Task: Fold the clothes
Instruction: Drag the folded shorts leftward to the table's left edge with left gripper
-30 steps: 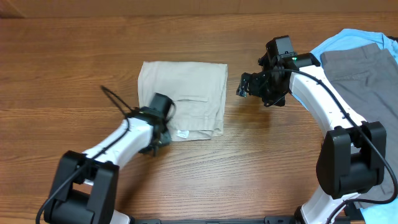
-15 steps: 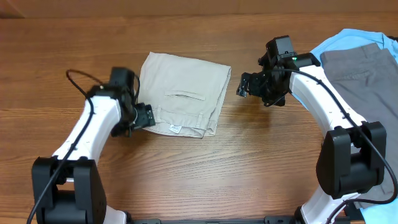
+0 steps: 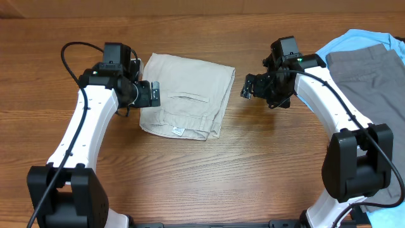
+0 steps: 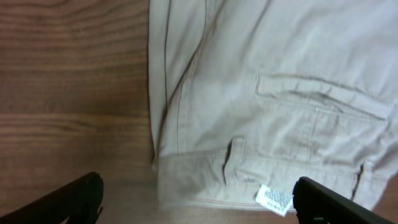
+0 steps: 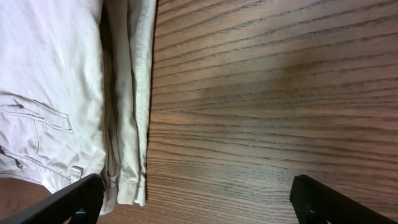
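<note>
At table (image 3: 190,177) centre, we see the shorts (image 3: 186,95) folded compactly; little seems left. Left gripper (image 3: 152,94) at nine o'clock and right gripper (image 3: 248,87) at three gape wide, empty.

Tag (image 4: 273,198) print unreadable; grey trousers (image 3: 370,73), blue shirt (image 3: 353,38) cut by frame edge.

Shorts (image 3: 190,95) on table (image 3: 202,183), left claw (image 3: 152,94) over left edge, right claw (image 3: 249,87) to right

White arms (image 3: 77,136), black joints (image 3: 354,171) and cables (image 3: 64,53)
</note>
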Robot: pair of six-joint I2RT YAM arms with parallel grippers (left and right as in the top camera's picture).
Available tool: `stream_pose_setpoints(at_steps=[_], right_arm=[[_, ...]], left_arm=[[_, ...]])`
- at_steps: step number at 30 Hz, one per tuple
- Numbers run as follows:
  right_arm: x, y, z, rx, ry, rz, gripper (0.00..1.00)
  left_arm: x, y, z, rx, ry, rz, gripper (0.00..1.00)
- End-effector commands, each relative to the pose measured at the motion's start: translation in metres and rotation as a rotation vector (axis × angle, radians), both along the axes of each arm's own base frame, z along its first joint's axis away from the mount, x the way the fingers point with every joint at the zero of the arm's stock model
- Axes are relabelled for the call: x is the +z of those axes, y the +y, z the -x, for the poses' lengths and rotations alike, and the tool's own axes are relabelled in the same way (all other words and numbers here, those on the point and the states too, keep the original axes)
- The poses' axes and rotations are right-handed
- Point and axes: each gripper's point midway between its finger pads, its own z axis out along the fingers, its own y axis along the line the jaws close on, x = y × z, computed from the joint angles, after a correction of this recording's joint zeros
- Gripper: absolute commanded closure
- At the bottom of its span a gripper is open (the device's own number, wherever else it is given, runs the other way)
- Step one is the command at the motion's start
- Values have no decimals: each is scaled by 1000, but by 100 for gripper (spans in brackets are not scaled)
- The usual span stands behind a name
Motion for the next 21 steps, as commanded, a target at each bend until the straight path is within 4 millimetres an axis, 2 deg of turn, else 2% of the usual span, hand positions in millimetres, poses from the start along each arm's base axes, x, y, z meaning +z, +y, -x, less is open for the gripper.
stream_pose_setpoints(at_steps=[1, 8, 15, 18, 21], right_arm=[[5, -2, -6, -7, -20, 4, 0], [5, -2, -6, -7, -20, 4, 0], [5, -2, -6, -7, -20, 4, 0], [5, -2, -6, -7, -20, 4, 0], [5, -2, -6, -7, -20, 4, 0]], left_arm=[[-17, -4, -11, -41, 17, 7, 0], [-73, -9, -6, -119, 153, -12, 0], [-117, -20, 5, -163, 263, -17, 0], [-130, -25, 8, -176, 293, -20, 0], [-133, -26, 9, -157, 301, -17, 2]])
